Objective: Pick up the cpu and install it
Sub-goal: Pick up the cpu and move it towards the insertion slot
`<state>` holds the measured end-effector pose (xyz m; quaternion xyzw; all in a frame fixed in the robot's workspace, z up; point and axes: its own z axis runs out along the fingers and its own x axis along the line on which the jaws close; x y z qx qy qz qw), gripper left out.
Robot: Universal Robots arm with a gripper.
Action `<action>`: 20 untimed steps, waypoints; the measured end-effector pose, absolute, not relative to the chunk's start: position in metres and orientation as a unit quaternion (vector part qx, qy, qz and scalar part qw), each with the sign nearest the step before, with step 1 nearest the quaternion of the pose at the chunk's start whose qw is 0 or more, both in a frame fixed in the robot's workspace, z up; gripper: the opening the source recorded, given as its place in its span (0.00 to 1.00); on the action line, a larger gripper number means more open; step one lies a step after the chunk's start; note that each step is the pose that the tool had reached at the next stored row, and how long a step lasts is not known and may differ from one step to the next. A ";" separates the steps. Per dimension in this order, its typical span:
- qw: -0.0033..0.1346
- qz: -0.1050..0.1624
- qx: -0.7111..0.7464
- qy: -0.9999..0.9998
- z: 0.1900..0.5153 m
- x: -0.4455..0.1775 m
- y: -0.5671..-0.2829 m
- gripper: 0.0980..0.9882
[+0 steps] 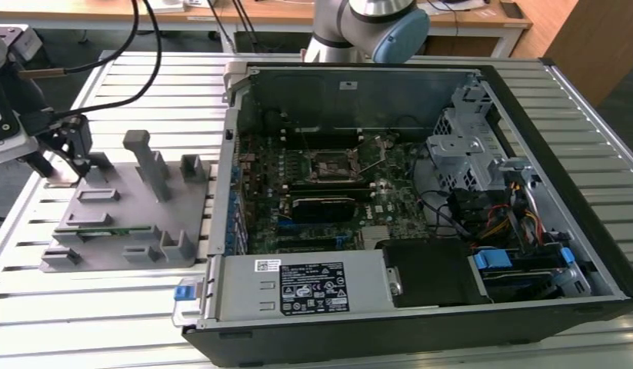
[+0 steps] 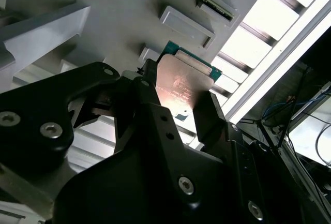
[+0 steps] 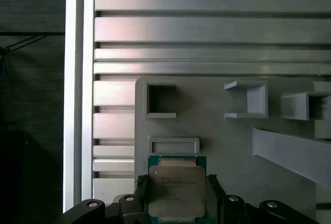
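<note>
The cpu [image 3: 176,185], a flat square chip with a metal top and green rim, sits between the black fingers of my gripper [image 3: 176,199] in both wrist views. One finger presses on each side edge of the cpu [image 2: 182,81], so my gripper [image 2: 178,104] is shut on it. In the exterior view my gripper [image 1: 61,164] is at the far left corner of the grey fixture block [image 1: 131,219]. The chip is lifted off the block. The black-framed motherboard socket [image 1: 331,164] lies inside the open computer case, far to the exterior view's right.
The fixture block carries upright posts [image 1: 147,161] and shallow recesses [image 3: 161,100] close to my fingers. The open computer case [image 1: 398,323] stands on the slatted metal table [image 1: 91,315], with cables and a drive cage [image 1: 470,146] beside the board. The table edge [image 3: 77,105] runs near the block.
</note>
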<state>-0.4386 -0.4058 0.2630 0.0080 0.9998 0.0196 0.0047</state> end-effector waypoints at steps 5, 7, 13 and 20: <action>0.005 0.019 0.008 1.000 0.267 -0.439 -0.406 0.48; 0.005 0.019 0.008 1.000 0.268 -0.439 -0.406 0.48; 0.005 0.019 0.008 1.000 0.273 -0.439 -0.405 0.48; 0.005 0.019 0.008 1.000 0.278 -0.439 -0.405 0.48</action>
